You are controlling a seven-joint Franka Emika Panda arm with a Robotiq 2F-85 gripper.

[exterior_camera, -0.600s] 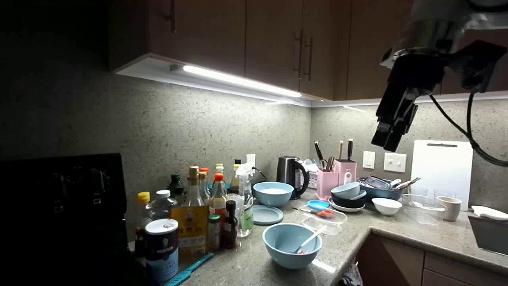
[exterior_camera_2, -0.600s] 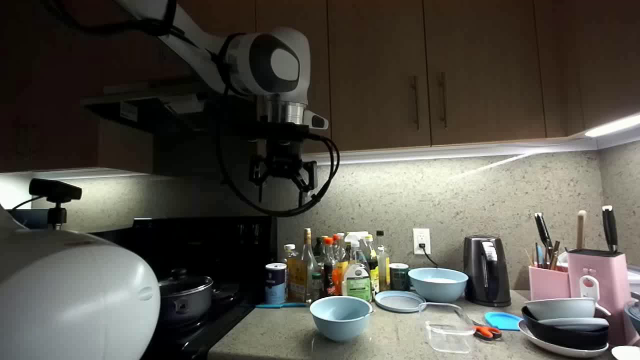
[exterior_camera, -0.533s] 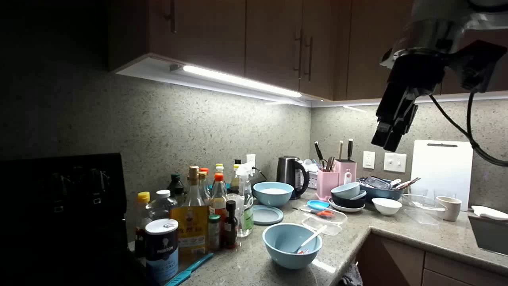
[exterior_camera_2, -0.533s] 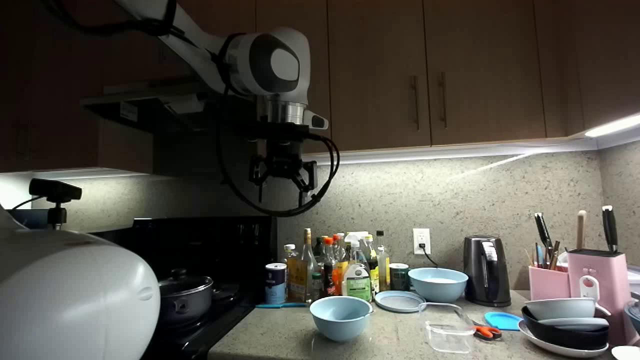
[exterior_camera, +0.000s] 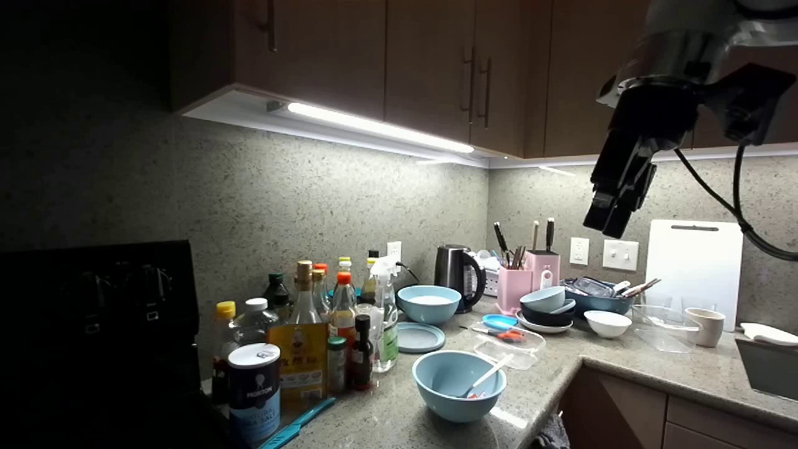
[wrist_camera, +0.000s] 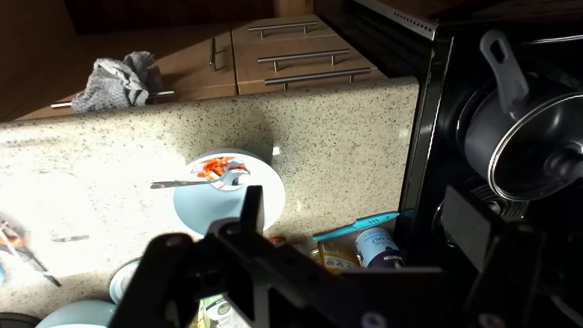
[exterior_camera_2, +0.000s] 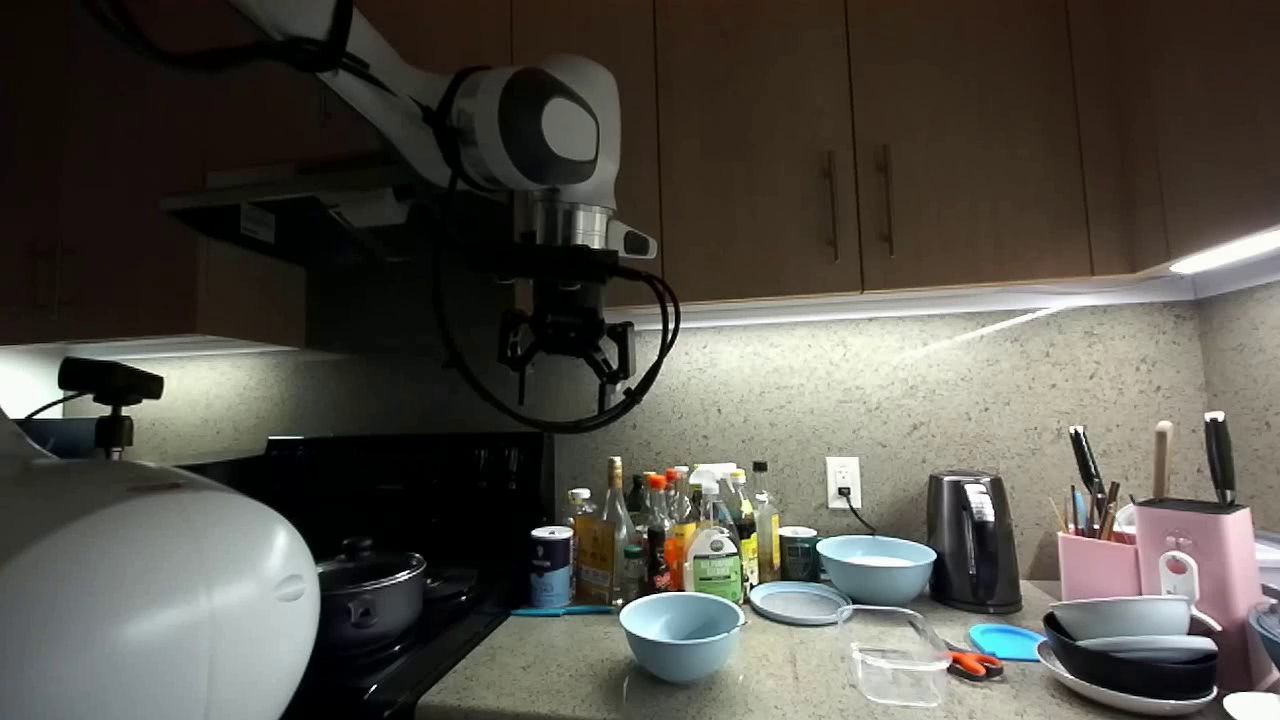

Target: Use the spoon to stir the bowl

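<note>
two jaws hang wide apart with nothing between them, and the gripper (exterior_camera_2: 561, 392) is high over the counter (exterior_camera_2: 540, 660). down below, here's the target: the light blue bowl (exterior_camera: 455, 410), upright near the counter's front edge, with the spoon (wrist_camera: 182, 183) leaning in it, head down beside some orange and white bits (wrist_camera: 216, 167), handle poking out past the rim. what those bits are, hard to say. a similar blue bowl (exterior_camera_2: 877, 583) stands further back by the kettle (exterior_camera_2: 970, 545), so no mixing them up!

it looks like the reach is the job at hand, and the spoon is the piece to take. it reads as metal in the wrist view, so call it stiff, light and probably slick, a thin handle that could twist between flat pads (wrist_camera: 469, 228). the best place to pinch looks to be the handle beyond the rim, jaws crosswise, high enough to miss the lip.

the bowl itself looks like smooth plastic: likely light, a touch springy, unlikely to shatter, but ready to skate along the counter if the spoon shoves its wall. small gentle circles, then, head low and off the sides.
</note>
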